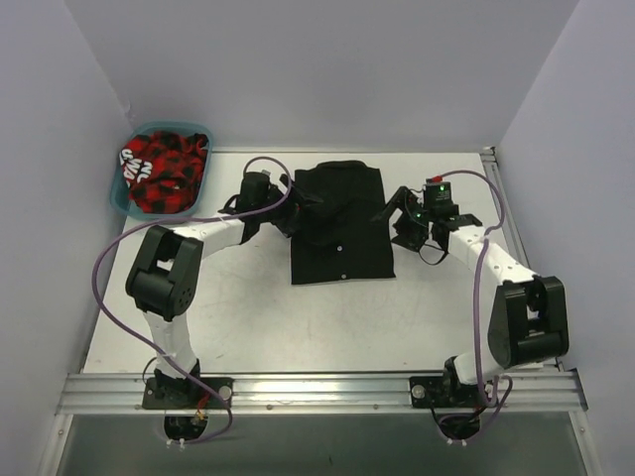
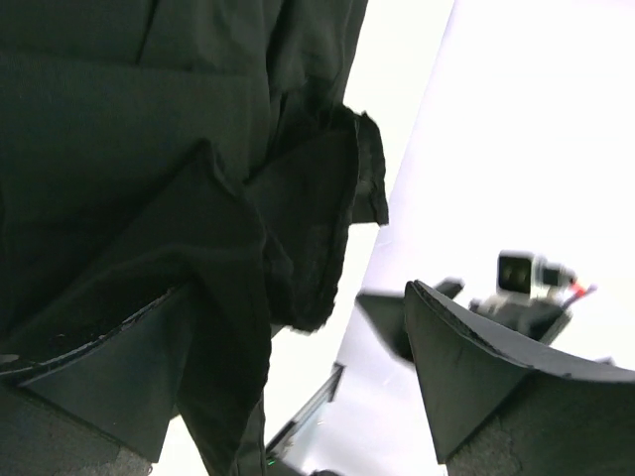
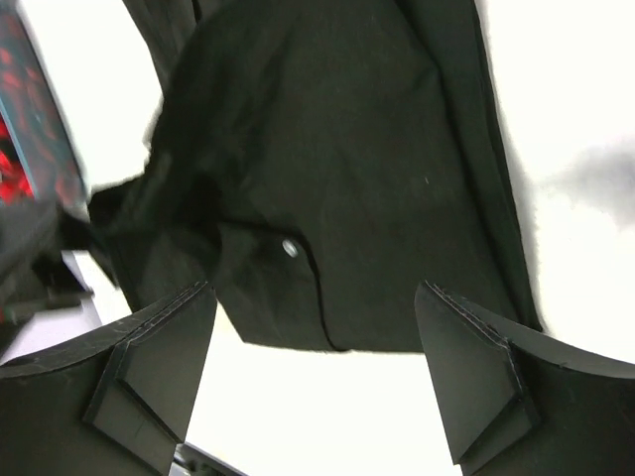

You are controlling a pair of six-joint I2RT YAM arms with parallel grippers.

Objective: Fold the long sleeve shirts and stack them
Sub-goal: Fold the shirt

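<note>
Black long sleeve shirt (image 1: 340, 223) lies partly folded near the desk's (image 1: 298, 327) far edge, flanked by the left gripper (image 1: 295, 211) and right gripper (image 1: 394, 213), both jaws spread, seemingly poised to tuck its sides inward.

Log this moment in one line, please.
shirt: flat on table; left gripper: open, at its left edge; right gripper: open, at its right edge

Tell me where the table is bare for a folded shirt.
Bare: the table between the black shirt and the near rail. Crowded: beside the shirt, where left gripper and right gripper sit; teal basket takes the far-left corner.
</note>
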